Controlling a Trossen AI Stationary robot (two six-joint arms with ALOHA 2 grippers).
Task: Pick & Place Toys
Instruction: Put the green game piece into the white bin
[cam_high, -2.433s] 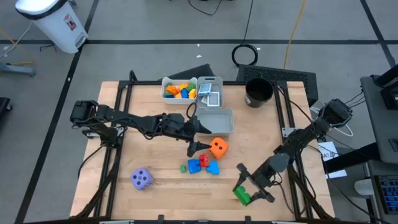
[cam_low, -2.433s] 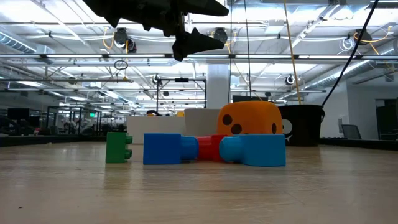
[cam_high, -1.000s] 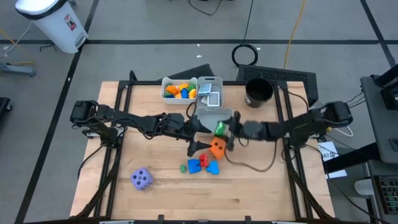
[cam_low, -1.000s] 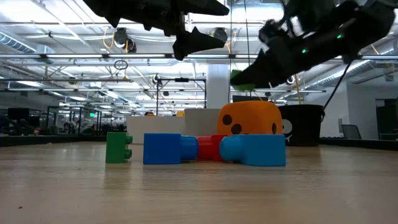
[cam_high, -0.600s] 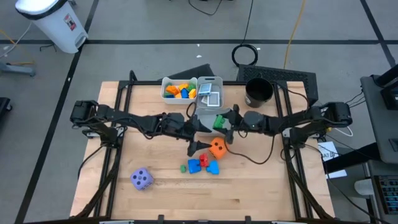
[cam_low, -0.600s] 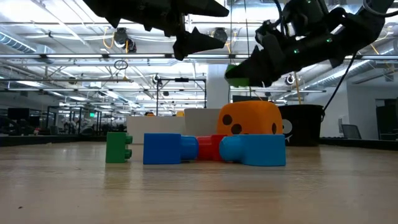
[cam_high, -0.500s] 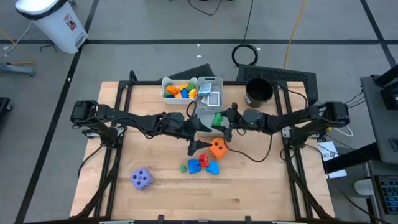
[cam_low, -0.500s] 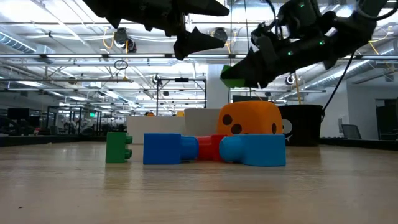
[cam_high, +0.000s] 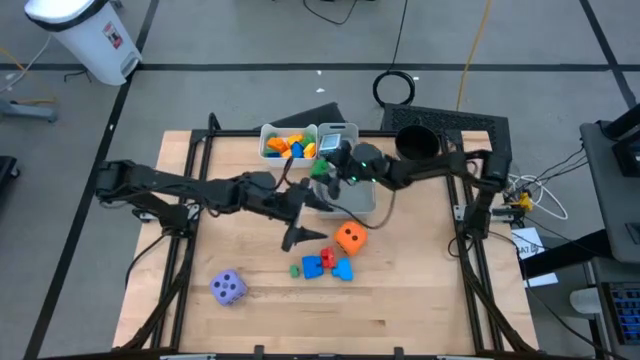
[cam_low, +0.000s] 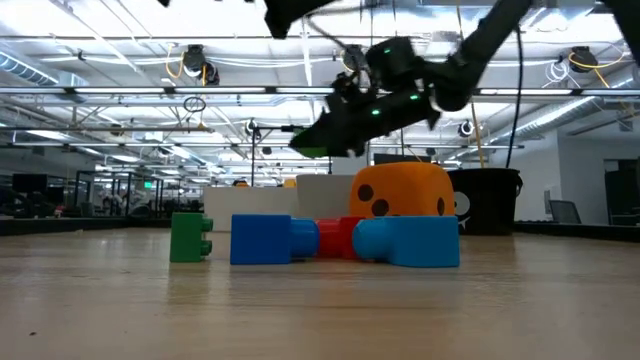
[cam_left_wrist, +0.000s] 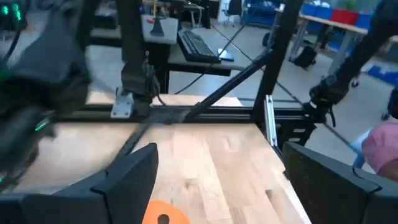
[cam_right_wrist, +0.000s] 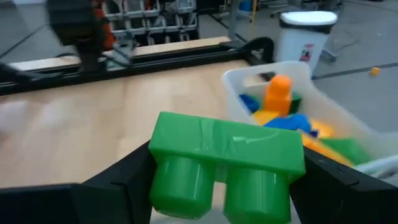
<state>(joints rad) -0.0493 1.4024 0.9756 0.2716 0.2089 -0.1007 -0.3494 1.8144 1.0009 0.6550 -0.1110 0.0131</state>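
Item: green block (cam_right_wrist: 227, 163), clamped in the right gripper (cam_high: 325, 172), now carried from the table's near edge to beside the block bin (cam_high: 287, 143), drop pending; left gripper (cam_high: 297, 236) spread, empty, drawn back.

A bench (cam_high: 420, 290) seen from above. The landmark is a spotted die (cam_high: 349, 237) near its middle. Just in front of the die sits a tight cluster of blocks (cam_high: 327, 265), with one lone block (cam_high: 295, 270) to their left. Farther left and nearer the front edge lies a second die (cam_high: 228, 288). Behind the landmark die stand three bins (two side by side at the back edge, one in front of them): a bin of blocks (cam_high: 285, 145), a bin of cards (cam_high: 338, 148), and a third bin (cam_high: 358, 201). A cup (cam_high: 417, 145) stands behind and right of the die. The right tool (cam_high: 322, 172) hangs behind the die, holding a block (cam_right_wrist: 227, 167) beside the bin of blocks. The left tool (cam_high: 306, 220) hangs just left of the die.
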